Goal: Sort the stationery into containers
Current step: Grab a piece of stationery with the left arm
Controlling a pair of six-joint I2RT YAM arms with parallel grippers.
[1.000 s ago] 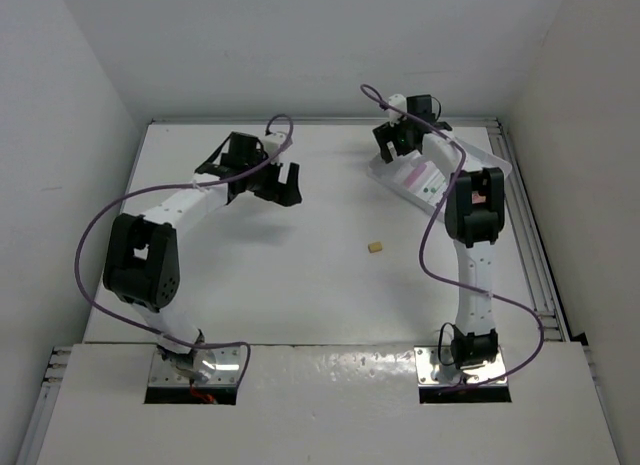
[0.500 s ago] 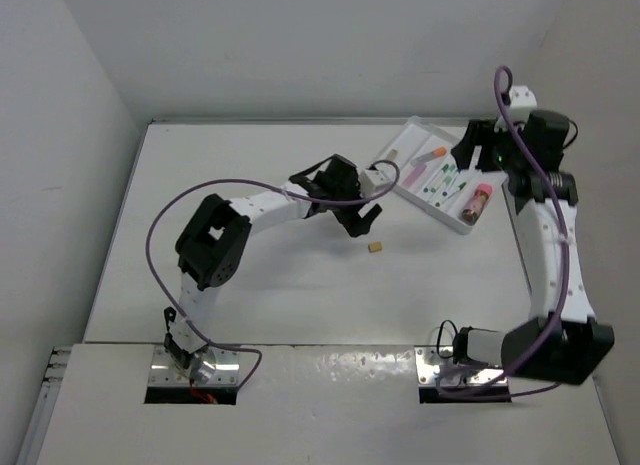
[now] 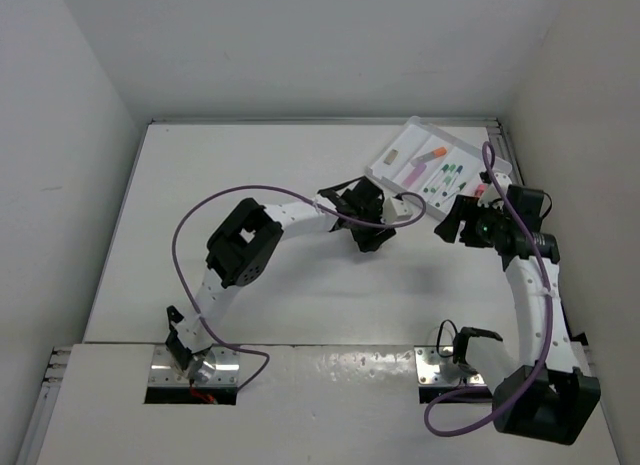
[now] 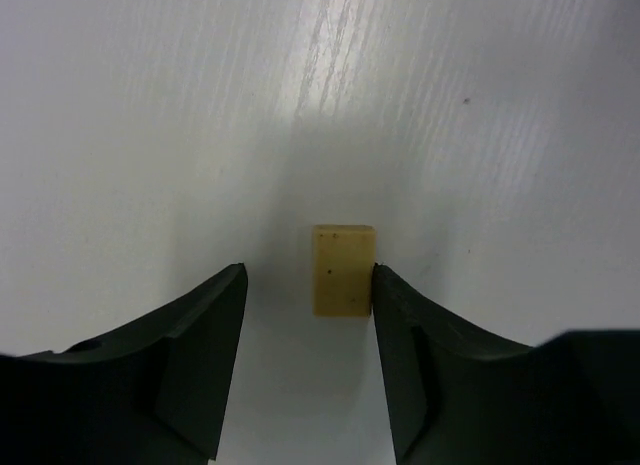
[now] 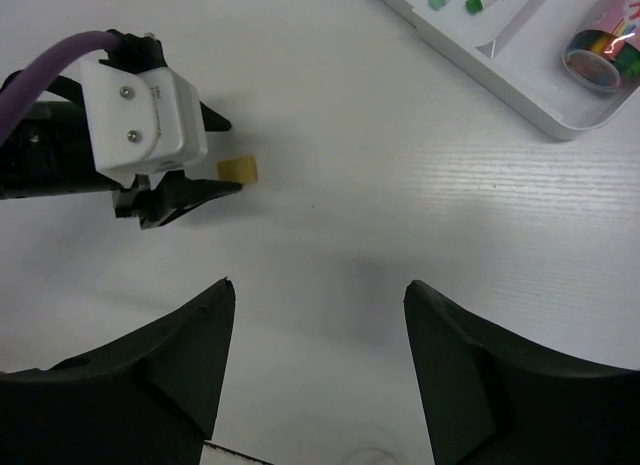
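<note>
Beige eraser block [image 4: 344, 270] lies flat on the bare surface [image 3: 230, 165], well apart from the white tray [image 5: 530, 85] in the far right corner. Your left claw [image 4: 309, 272] straddles it, part open: one finger touches its side, the other stands off. Your right claw [image 5: 319, 285] hangs part open and holds nothing, over open surface near the tray's edge.

Your table [image 4: 450, 105] looks white and smooth, with a soft sheen and faint streaks like brushed grain where the light falls. The beige eraser [image 4: 343, 270] on it looks matt and slightly speckled. The left gripper [image 4: 308, 275] has fingers [image 4: 200, 355] of matt black plastic. From the right wrist you see a tray [image 5: 510, 88] of smooth, glossy white plastic and a purple cable [image 5: 60, 47] with a smooth sheath.
</note>
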